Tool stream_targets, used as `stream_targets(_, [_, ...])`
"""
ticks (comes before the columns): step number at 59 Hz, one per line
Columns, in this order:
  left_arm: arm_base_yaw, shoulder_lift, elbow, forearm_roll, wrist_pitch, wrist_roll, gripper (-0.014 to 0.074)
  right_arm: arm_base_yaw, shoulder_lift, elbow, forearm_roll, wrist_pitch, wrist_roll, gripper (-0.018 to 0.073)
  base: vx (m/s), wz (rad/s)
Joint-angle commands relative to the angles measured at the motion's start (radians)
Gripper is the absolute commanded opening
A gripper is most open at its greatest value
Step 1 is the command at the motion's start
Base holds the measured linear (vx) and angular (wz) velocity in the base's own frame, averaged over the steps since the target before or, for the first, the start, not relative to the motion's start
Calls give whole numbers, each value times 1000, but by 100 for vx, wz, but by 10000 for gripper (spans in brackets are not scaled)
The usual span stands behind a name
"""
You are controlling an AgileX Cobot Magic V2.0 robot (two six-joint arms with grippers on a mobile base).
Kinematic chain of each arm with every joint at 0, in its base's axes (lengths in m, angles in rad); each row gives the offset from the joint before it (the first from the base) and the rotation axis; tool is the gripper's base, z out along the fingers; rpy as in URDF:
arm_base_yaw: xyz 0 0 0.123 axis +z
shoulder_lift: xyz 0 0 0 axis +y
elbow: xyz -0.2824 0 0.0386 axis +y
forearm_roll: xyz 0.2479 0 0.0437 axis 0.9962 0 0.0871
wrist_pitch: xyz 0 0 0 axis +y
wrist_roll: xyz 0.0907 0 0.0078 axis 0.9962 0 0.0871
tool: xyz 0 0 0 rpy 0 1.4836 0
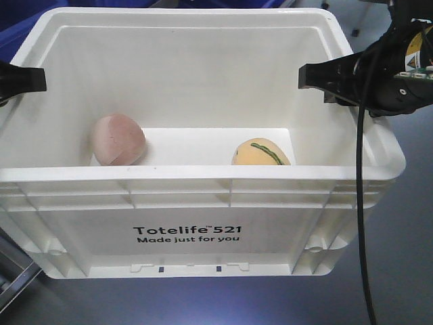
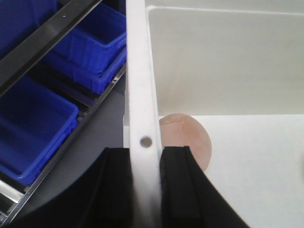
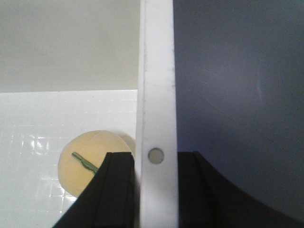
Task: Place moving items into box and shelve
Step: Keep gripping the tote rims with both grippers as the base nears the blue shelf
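Left wrist-mounted view is showing the left hand clamping from both sides onto a short end wall of the large white rectangular plastic crate, just under its rim. Just beyond the hand's inner side, the dusty pink-grey plush ball is sitting on the crate floor close against that wall. The right hand is pinching the opposite end wall the same way, with the pale yellow plush ball with a green stitched stripe lying just inside it. Outward from the left hand, blue plastic bins are sitting in a dark shelf rack.

The crate is standing upright, mouth up, with its long axis running from one hand to the other and its printed side facing the front camera. I am judging it stiff and light, but smooth-walled and liable to slip. The ribbed rim at both ends is looking like the best hold, and the crate is wanting level carrying, since the balls are likely to roll.
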Motion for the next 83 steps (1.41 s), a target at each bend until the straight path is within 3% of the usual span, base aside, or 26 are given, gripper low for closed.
stream_targets(1, [7, -27, -44, 119, -77, 6, -22, -12, -42, -39, -139, -48, -6, 85, 15, 58])
stream_targets(83, [7, -27, -44, 119, -77, 6, -22, -12, -42, -39, -139, -48, -6, 85, 9, 48])
